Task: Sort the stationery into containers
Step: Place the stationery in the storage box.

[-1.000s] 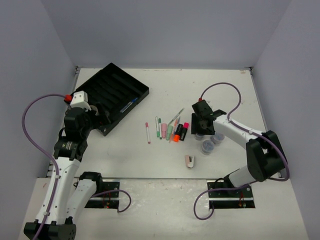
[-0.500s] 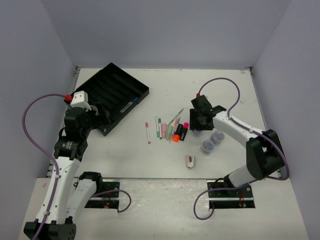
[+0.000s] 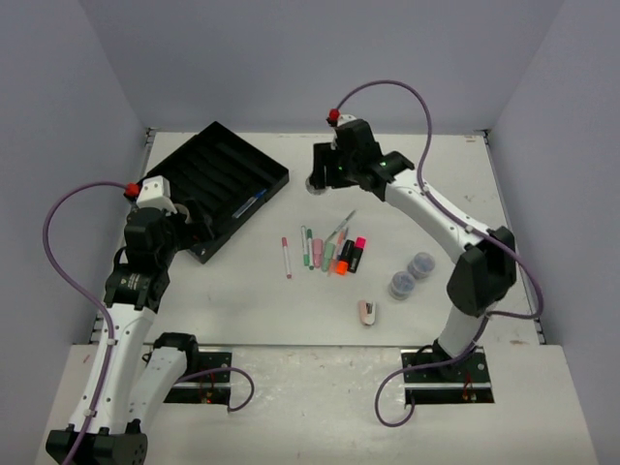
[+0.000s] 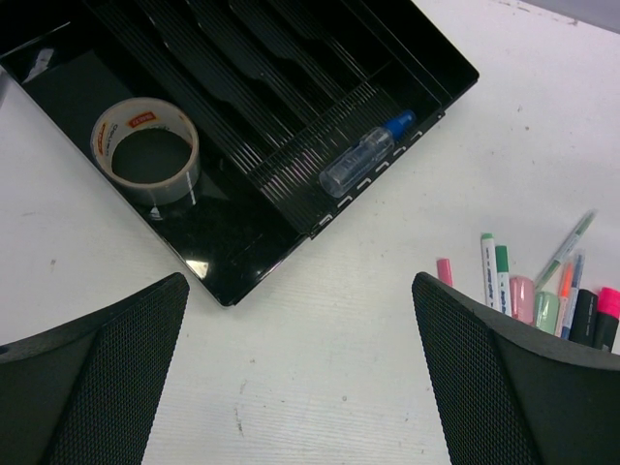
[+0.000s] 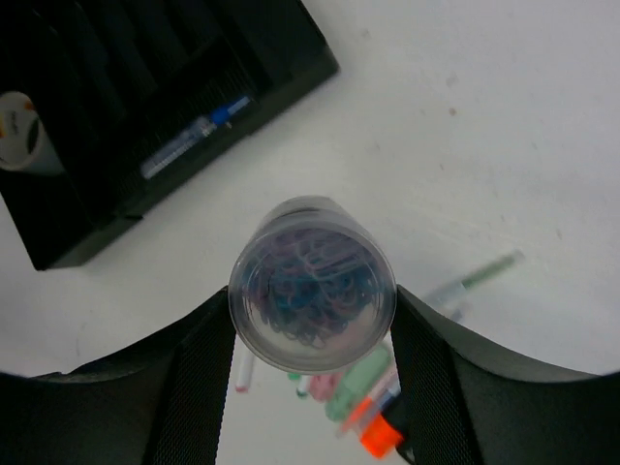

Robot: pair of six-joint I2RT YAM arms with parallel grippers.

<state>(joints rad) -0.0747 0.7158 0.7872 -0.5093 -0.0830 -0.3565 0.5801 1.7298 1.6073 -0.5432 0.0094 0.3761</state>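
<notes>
While our right gripper (image 3: 327, 172) clasps a jar (image 5: 312, 286) squarely between its half-spread fingers (image 5: 199, 378), the jar hangs just right of the tray (image 4: 232, 232). Our left gripper (image 4: 298, 291) gapes wide, empty, over the tray's near corner.

tray (image 3: 208, 155) upper left: tape ring (image 4: 145, 152), blue pen (image 4: 366, 155) inside | pens (image 3: 325, 252), stapler (image 3: 369, 312) centre | 2 jars (image 3: 401, 285) right | 3rd jar (image 5: 312, 286) gripped aloft

- We see even, diffuse overhead light; the white surface (image 3: 387, 174) reads bright, with short, soft shadows beside the pens (image 3: 325, 250).
- We note one small glare spot on the black tray (image 4: 199, 266).
- In the right wrist view, the fingers (image 5: 189, 387) and the jar (image 5: 312, 286) look sharp, close to the lens.
</notes>
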